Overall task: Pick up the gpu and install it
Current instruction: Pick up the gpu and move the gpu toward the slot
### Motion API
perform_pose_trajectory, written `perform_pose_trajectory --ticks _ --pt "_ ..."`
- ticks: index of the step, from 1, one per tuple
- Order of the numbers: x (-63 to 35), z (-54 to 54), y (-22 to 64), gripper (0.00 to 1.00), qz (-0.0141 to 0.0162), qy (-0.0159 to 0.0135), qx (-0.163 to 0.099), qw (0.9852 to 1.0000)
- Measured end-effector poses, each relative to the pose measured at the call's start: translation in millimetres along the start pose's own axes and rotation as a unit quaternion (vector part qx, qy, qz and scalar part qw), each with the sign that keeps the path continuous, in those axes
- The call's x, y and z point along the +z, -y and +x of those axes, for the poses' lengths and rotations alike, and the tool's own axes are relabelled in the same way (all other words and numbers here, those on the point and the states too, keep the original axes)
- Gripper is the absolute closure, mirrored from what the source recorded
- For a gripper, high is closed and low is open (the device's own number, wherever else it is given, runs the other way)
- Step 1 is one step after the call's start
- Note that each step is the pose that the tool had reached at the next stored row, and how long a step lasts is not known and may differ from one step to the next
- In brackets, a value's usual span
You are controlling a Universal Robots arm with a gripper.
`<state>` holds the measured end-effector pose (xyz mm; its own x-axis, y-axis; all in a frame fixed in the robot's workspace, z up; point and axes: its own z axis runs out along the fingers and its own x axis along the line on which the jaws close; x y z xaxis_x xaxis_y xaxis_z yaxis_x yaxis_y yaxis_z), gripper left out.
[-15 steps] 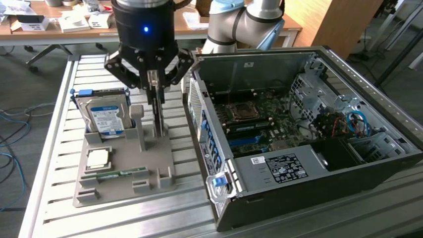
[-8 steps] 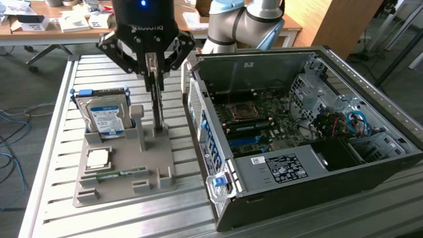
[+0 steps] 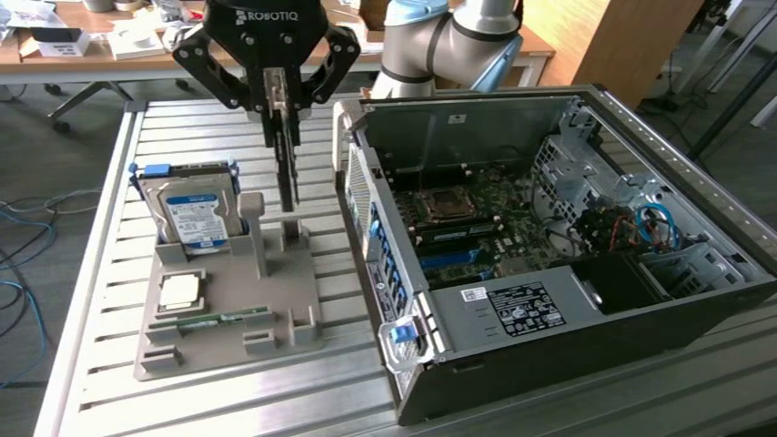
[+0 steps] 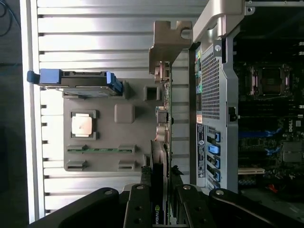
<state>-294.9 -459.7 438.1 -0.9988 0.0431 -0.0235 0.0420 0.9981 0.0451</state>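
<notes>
I see the gripper (image 3: 283, 98) clamped narrow on the top edge of the gpu (image 3: 287, 168), which hangs upright and edge-on close above the grey rack (image 3: 291, 273) beside the open computer case (image 3: 370, 228) (held vertical, I judge, to suit the board's socket).

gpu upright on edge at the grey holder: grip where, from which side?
Take the gpu by its upper long edge, from straight above, jaws across its two flat faces. It stands thin and upright, so those faces give parallel surfaces. The gripper pinches it that way.
</notes>
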Motion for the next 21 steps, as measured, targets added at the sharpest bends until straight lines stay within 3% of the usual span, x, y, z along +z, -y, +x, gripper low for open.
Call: perform_pose_trajectory --ticks 7,21 --pt "-0.2 -3.9 -0.2 0.74 0.0001 -0.0001 0.000 1.0000" --pt "1.6 -66.2 -2.8 0.74 0.0000 -0.0001 0.000 1.0000"
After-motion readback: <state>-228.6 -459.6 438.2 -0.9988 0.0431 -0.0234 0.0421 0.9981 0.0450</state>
